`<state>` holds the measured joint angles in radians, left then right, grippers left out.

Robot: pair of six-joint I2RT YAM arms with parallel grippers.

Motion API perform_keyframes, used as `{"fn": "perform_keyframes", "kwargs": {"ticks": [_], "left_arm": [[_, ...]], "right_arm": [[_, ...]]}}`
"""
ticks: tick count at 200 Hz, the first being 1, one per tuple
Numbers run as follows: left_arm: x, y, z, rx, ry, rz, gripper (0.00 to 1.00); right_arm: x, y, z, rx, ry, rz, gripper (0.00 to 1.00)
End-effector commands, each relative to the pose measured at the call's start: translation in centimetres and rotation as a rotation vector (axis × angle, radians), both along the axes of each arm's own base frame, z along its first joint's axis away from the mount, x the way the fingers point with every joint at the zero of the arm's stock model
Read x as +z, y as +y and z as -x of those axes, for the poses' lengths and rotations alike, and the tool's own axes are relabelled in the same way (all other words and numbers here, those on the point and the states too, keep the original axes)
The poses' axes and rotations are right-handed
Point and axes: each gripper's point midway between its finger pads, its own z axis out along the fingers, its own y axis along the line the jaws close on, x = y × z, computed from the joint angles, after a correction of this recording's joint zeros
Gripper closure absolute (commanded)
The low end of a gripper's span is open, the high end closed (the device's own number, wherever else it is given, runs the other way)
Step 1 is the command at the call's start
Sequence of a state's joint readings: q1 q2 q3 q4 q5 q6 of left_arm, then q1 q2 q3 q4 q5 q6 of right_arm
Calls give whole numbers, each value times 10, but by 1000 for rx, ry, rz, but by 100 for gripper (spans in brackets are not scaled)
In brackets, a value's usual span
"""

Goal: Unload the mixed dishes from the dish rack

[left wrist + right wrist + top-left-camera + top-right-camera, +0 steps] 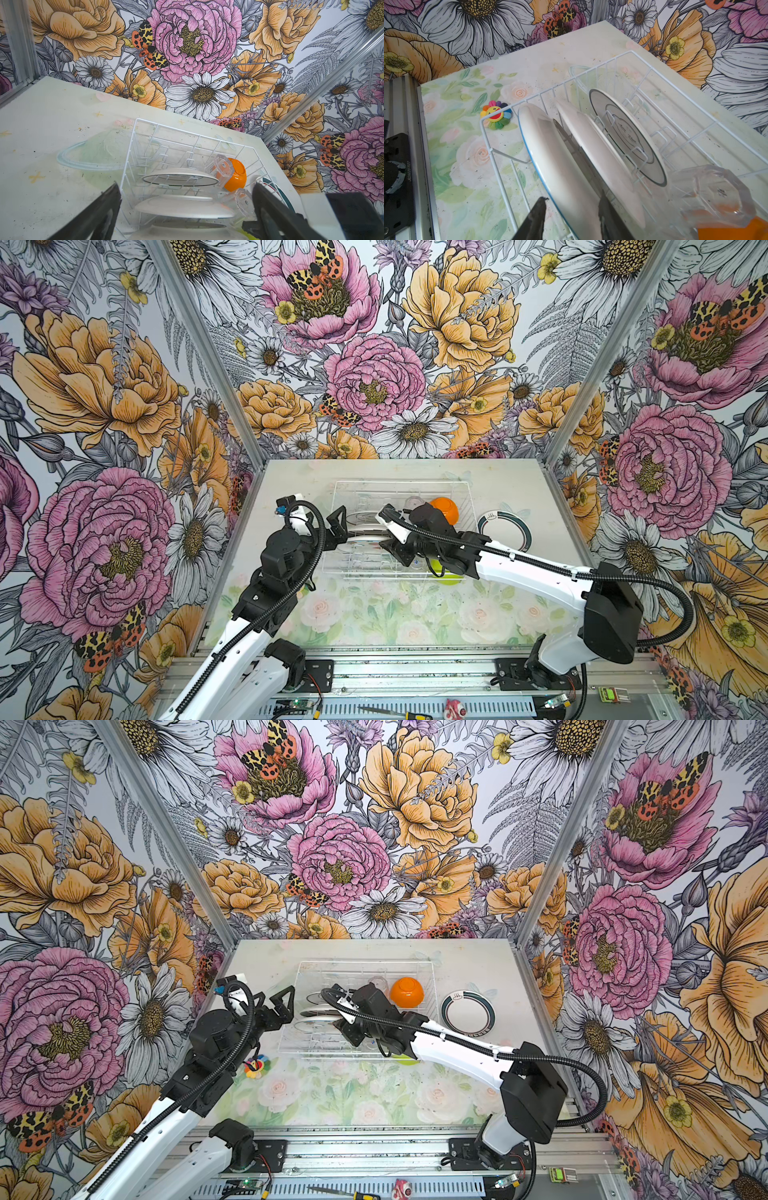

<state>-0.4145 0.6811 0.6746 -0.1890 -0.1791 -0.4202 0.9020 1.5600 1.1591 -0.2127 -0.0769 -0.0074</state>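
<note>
The near plate (542, 145) stands on edge in the rack (631, 51), leaning a little, its blue-lined rim between the jaws of the right claw (573, 196), one jaw to each face. The jaws stand part-way apart; whether they press on the plate we cannot tell.

We judge it stiff, glazed and slick, rather heavy for a pinch at one edge, and apt to chip if it knocks wire or its neighbour. The top of the rim, where the claw sits, looks to us the right hold: deep enough to pass the lip, then straight up out of the prongs (638, 148).

Just beyond the claw a second plate (591, 145) leans close, and a third plate (627, 133) stands past that. Off to the claw's side lie a clear cup (720, 193) and an orange bowl (407, 991). A green bowl (446, 576) shows under its arm.

A flat plate (467, 1013) lies on the table (374, 614) outside the rack. The left claw (187, 186) hangs wide open and empty at the rack's opposite end, facing the right claw across the plates.
</note>
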Motion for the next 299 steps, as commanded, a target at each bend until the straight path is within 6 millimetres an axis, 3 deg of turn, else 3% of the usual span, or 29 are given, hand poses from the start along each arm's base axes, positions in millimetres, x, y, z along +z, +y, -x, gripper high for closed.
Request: {"fn": "perform_keyframes", "kwargs": {"ticks": [1, 69, 123, 184, 234, 299], "left_arm": [[-3, -2, -1, -15, 2, 21, 1], [-2, 0, 0, -3, -6, 19, 1], [1, 3, 1, 7, -14, 19, 1], [4, 7, 6, 18, -29, 39, 1], [3, 6, 5, 18, -26, 39, 1], [2, -1, -1, -3, -12, 45, 1]], "right_arm": [[2, 7, -2, 18, -28, 32, 56], [-15, 7, -3, 55, -51, 133, 57], [-17, 12, 1, 143, -89, 167, 56], [-25, 17, -9, 172, -109, 202, 60], [-26, 17, -14, 166, -125, 214, 89], [-17, 6, -22, 118, -167, 234, 95]]}}
